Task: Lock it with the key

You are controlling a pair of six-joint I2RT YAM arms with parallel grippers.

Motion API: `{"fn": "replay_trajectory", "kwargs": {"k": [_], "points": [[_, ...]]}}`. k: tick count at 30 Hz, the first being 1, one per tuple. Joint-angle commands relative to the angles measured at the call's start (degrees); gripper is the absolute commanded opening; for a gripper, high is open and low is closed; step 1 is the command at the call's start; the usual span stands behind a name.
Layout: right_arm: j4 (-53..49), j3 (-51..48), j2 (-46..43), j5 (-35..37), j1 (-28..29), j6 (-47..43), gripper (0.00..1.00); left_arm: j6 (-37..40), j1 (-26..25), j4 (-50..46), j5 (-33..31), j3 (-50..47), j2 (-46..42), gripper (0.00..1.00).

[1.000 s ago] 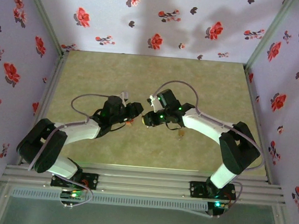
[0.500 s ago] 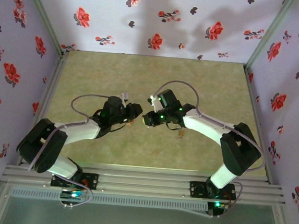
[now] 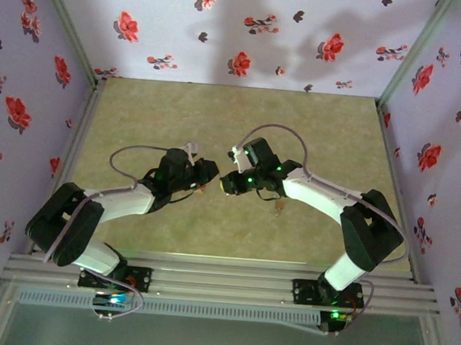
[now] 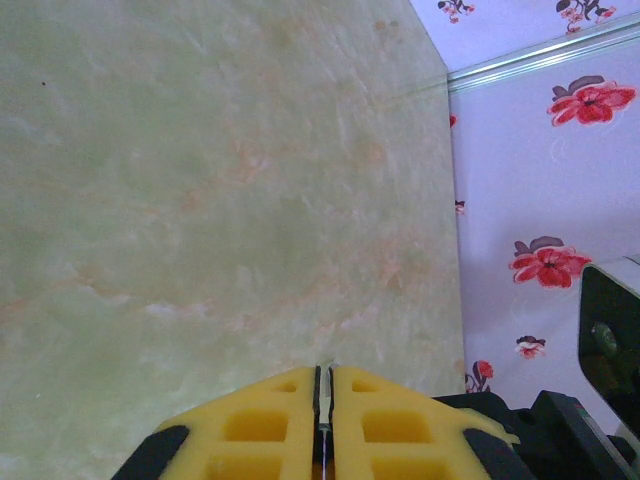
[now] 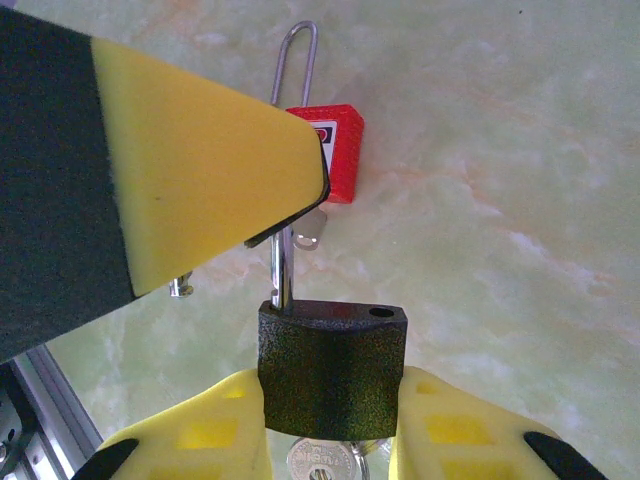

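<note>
My right gripper is shut on the body of a black padlock, which it holds upright. A round silver key head shows just under the padlock's body. The padlock's shackle rises from the left hole, and the right hole is empty. The shackle's top runs in under the yellow finger of my left gripper, whose pads are pressed together on a thin strip of metal. From above, the two grippers meet tip to tip over the middle of the table.
A red padlock with a raised silver shackle lies on the marbled green table just below the left gripper. A small brass-coloured padlock lies below the right arm. Flowered walls close in three sides.
The left gripper's jaws have closed. Both arms stay almost where they were.
</note>
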Motion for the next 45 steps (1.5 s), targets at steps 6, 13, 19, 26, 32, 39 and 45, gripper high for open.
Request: {"fn": "replay_trajectory", "kwargs": {"k": [6, 13, 19, 26, 32, 39, 45], "points": [[1.27, -0.55, -1.42, 0.21, 0.40, 0.25, 0.18, 0.81, -0.43, -1.85, 0.70, 0.99, -0.03, 0.00], [1.48, -0.55, -1.30, -0.43, 0.49, 0.42, 0.26, 0.86, -0.43, -5.29, -1.12, 1.64, -1.17, 0.00], [1.80, -0.83, -1.27, -0.78, 0.56, 0.58, 0.35, 0.82, -0.43, -7.14, -1.97, 1.97, -1.55, 0.00], [2.07, -0.94, -1.31, -0.93, 0.62, 0.69, 0.42, 0.80, -0.43, -8.85, -2.14, 2.81, -1.43, 0.00], [2.41, -1.24, -1.32, -1.24, 1.10, 0.69, 0.46, 0.64, -0.52, -9.61, -2.32, 3.21, -1.46, 0.00], [2.94, -1.11, -0.55, -2.05, 1.98, 0.51, 0.47, 0.29, -0.54, -9.83, -2.31, 3.66, -1.51, 0.00], [2.59, -0.47, 0.92, -1.78, 2.57, 0.41, 0.43, -0.45, -0.60, -9.83, -2.07, 3.90, -1.52, 0.00]]}}
